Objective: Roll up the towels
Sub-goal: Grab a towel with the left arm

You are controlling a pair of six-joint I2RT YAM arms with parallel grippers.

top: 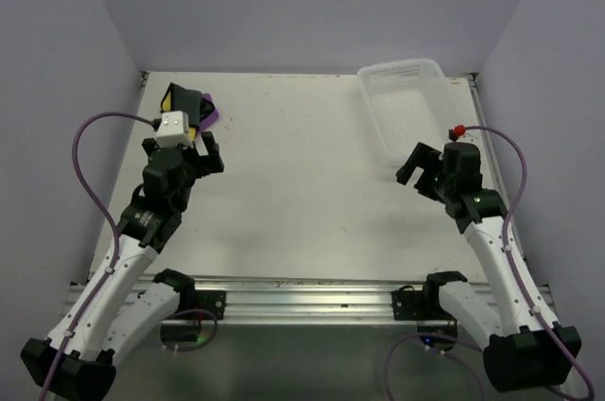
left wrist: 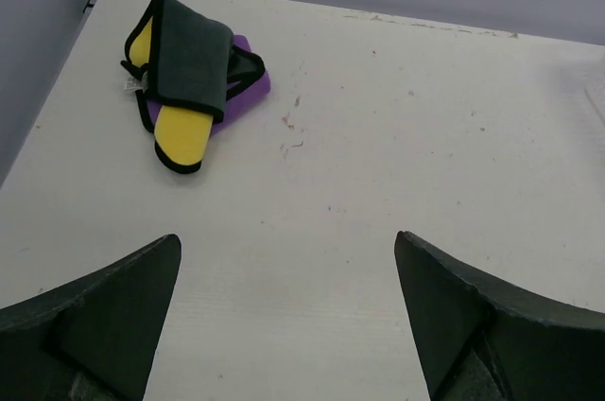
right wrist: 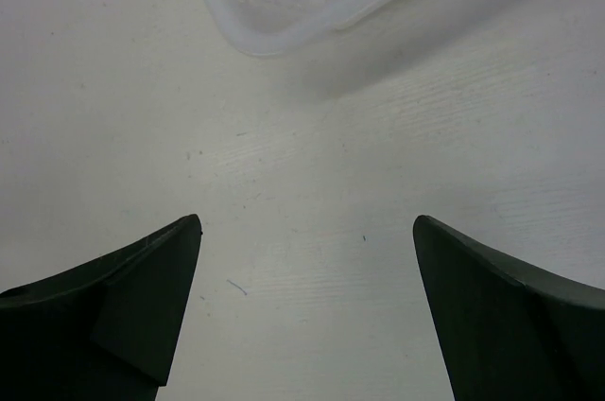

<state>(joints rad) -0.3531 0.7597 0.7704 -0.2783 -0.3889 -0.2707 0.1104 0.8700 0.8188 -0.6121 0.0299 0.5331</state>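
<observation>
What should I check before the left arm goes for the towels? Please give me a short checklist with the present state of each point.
1. Left pincer open and empty: ok.
2. Right pincer open and empty: ok.
3. Towels visible in the left wrist view: ok, yellow towel and purple towel lie at the far left corner.
4. Towels apart and flat for rolling: not ok, the yellow one lies folded on top of the purple one.
5. Nothing else hidden under the heap: cannot tell.
6. White basket away from the towels: ok, it stands at the far right.
</observation>
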